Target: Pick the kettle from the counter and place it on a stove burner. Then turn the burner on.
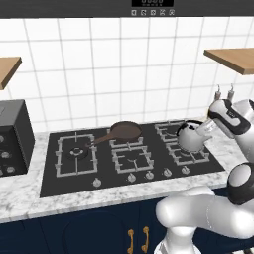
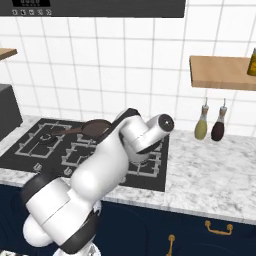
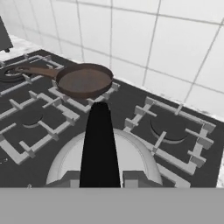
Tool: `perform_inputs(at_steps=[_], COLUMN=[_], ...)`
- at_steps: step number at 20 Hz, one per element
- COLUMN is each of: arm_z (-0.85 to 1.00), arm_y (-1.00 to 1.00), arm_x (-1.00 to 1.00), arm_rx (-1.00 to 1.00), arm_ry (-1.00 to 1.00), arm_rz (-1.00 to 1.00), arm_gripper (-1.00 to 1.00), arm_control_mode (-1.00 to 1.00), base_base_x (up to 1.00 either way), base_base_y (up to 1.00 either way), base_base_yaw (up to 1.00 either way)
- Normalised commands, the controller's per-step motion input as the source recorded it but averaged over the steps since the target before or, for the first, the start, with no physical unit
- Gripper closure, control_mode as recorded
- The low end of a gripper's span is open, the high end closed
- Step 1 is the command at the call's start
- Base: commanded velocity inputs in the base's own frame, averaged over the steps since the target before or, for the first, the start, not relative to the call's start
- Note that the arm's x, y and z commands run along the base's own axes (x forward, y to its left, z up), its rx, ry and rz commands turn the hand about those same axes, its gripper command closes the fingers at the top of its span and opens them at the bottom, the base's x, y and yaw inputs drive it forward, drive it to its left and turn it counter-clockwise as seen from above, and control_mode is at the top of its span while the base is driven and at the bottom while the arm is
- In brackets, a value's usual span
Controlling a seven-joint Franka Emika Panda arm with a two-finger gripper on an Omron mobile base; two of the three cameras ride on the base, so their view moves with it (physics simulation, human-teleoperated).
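A: Kettle (image 1: 192, 137) position?

B: Directly under the gripper (image 1: 204, 130), over the front right burner (image 1: 191, 153) of the cooktop (image 1: 49, 173). Can't tell if its base touches the grate. Fingers are clamped on its dark handle (image 3: 99, 144).

A: Handle axis?

B: In the hand view it runs straight away from the hand, toward the pan (image 3: 83, 80) beyond.

A: Next?

B: Likely lower and release. Knobs (image 1: 149, 175) sit nearer than the kettle, at the cooktop's front edge, so the hand need only drop.
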Motion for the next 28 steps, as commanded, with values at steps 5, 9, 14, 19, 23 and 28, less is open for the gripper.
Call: perform_inputs(at_steps=[5,9,14,19,23,28], arm_z=[0.00,0.00,0.00,-0.03,-0.18,-0.27], arm_y=[-0.03,-0.20,-0.14,0.00,0.00,0.00], arm_x=[0.13,0.00,0.06,0.19,0.19,0.12], arm_rx=[0.00,-0.04,-0.01,0.00,0.00,-0.01], arm_ry=[0.00,0.00,0.00,0.00,0.00,0.00], arm_rz=[0.19,0.10,0.06,0.04,0.03,0.04], arm_gripper=[1.00,1.00,1.00,1.00,1.00,1.00], arm_control_mode=[-1.00,-1.00,-1.00,-1.00,-1.00,-1.00], base_base_x=[0.00,0.00,0.00,0.00,0.00,0.00], base_base_y=[0.00,0.00,0.00,0.00,0.00,0.00], base_base_yaw=[0.00,0.00,0.00,0.00,0.00,0.00])
